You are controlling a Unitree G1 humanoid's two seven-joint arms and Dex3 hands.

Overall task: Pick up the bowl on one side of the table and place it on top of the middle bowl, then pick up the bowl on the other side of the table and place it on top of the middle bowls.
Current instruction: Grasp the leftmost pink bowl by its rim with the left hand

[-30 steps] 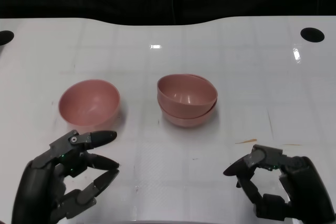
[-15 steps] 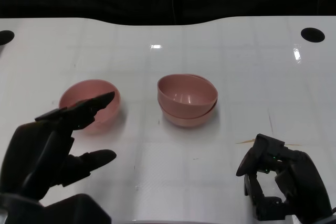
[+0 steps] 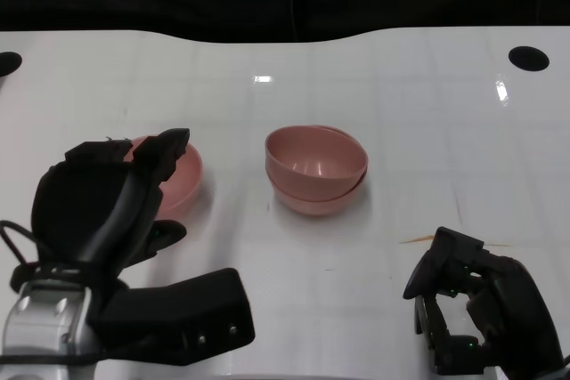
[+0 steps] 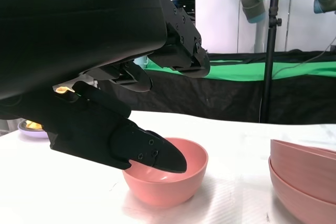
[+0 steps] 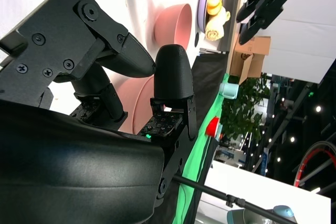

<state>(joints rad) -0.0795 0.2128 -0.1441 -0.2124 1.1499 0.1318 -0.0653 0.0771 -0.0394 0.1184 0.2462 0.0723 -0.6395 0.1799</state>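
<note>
Black right hand idle at the near edge, fingers curled, holding nothing. Left hand spread open over the single pink bowl, not gripping yet. Farther in, two-bowl middle stack is done; second stacking remains.

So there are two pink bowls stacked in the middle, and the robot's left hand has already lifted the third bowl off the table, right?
Not quite. The two stacked bowls do sit in the middle, but the single pink bowl is not lifted: the left wrist view shows it resting on the white table, with the left hand open over it, one finger reaching over its rim and gripping nothing.
</note>
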